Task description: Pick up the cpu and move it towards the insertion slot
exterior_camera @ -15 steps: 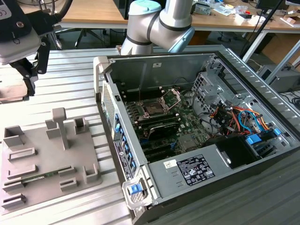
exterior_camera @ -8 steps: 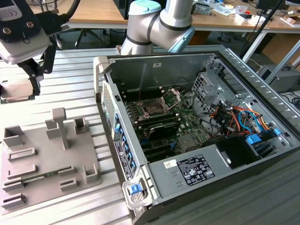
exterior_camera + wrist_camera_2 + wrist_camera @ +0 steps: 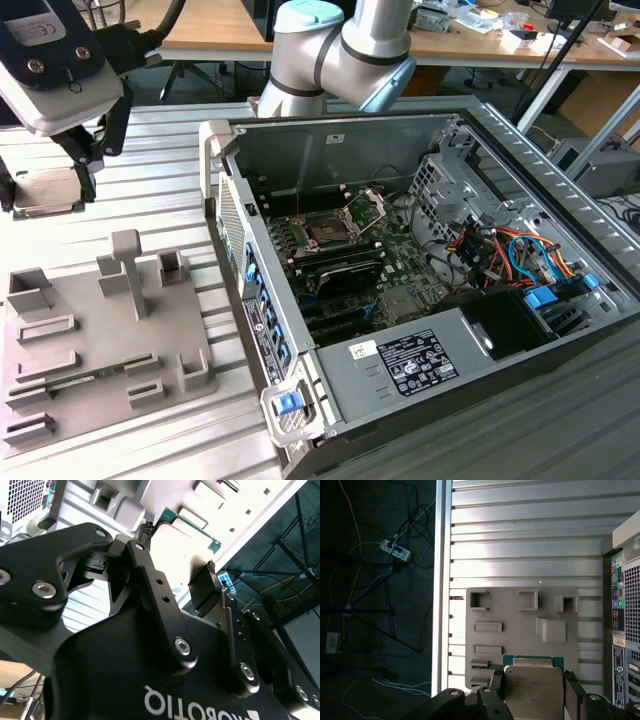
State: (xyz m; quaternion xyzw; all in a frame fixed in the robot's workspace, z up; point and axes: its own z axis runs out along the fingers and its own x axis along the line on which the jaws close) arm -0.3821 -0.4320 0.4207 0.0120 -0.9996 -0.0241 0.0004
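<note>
The cpu [image 3: 42,193], a flat silvery square with a thin green rim, is held between the fingers of my gripper [image 3: 48,185], which is shut on it. It hangs in the air at the exterior view's far left, above the slatted table and beyond the grey tray [image 3: 60,400]. In the first wrist view the cpu [image 3: 532,682] sits between the black fingers [image 3: 496,684], with the tray [image 3: 520,625] below. The second wrist view shows the cpu [image 3: 182,545] clamped from both sides. The insertion slot [image 3: 328,233] lies inside the open computer case, its silver retaining plate [image 3: 366,209] hinged up.
The open computer case [image 3: 420,360] fills the exterior view's right, its side wall [image 3: 225,215] standing between gripper and slot. A green memory stick [image 3: 95,374] lies in the tray among raised grey posts [image 3: 128,270]. Cables and drive bays [image 3: 500,250] crowd the case's right.
</note>
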